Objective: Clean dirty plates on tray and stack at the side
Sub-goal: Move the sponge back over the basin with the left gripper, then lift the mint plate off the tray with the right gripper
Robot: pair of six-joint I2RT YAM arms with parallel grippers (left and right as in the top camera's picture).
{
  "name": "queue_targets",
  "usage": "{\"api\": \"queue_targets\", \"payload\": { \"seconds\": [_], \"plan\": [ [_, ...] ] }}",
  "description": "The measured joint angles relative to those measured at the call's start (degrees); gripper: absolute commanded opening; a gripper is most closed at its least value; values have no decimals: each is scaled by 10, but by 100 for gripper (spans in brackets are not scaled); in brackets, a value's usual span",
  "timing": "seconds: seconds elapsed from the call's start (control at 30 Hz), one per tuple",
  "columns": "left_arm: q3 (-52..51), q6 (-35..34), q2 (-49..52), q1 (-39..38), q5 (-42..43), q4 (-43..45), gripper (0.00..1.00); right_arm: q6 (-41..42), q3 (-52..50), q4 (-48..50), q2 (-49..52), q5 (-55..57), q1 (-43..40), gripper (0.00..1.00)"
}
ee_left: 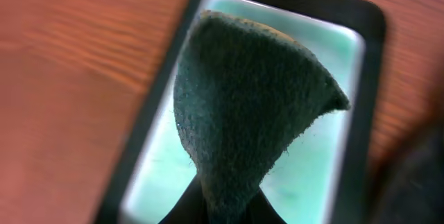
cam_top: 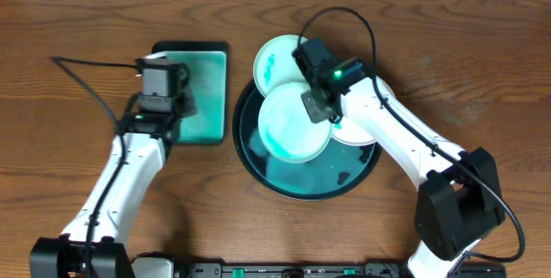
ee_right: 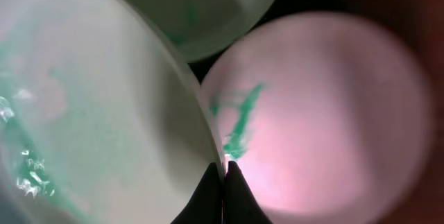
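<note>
At far left, the left gripper [cam_top: 164, 84] hangs over the rectangular teal tray [cam_top: 211, 97], its jaws drawn narrow on a dark sponge [ee_left: 250, 113] that flares out from the pinch above the tray's pale wet floor. To the right, and just beside it, sits the round tray [cam_top: 258, 170], black-rimmed with a dark teal, wet-looking inside, holding all three plates. The far mint plate [cam_top: 277, 58] rests at the tray's far-left edge, overlapping the rim, a teal smear on its face. The middle mint plate [cam_top: 288, 127] lies over the tray's centre and looks larger than the others from overhead, which suggests it is lifted off the tray floor; streaks of teal mark its surface. The right gripper [ee_right: 223, 175] has its jaws closed tight on that plate's thin right-hand rim. Furthest right, the white plate [ee_right: 326, 113] lies partly under the right arm, with a teal streak near its left edge. The step in hand appears to be presenting the first dirty plate for wiping. None has yet been stacked at the side. The next move likely calls for sponge and held plate to meet, with the rim grip steady enough to take the scrubbing pressure.
</note>
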Motion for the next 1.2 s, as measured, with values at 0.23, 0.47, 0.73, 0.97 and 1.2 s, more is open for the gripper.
{"api": "queue_targets", "payload": {
  "seconds": [0.23,0.47,0.73,0.97,1.2],
  "plan": [
    [0,-13,0,77,22,0,7,-70,63,-11,0,154,41,1],
    [0,-17,0,99,103,0,8,-167,67,16,0,329,99,1],
    [0,-17,0,99,124,1,7,-270,67,86,0,443,172,1],
    [0,-17,0,99,126,0,7,-386,67,140,0,519,212,1],
    [0,-17,0,99,125,1,7,-444,67,155,0,555,219,1]
  ]
}}
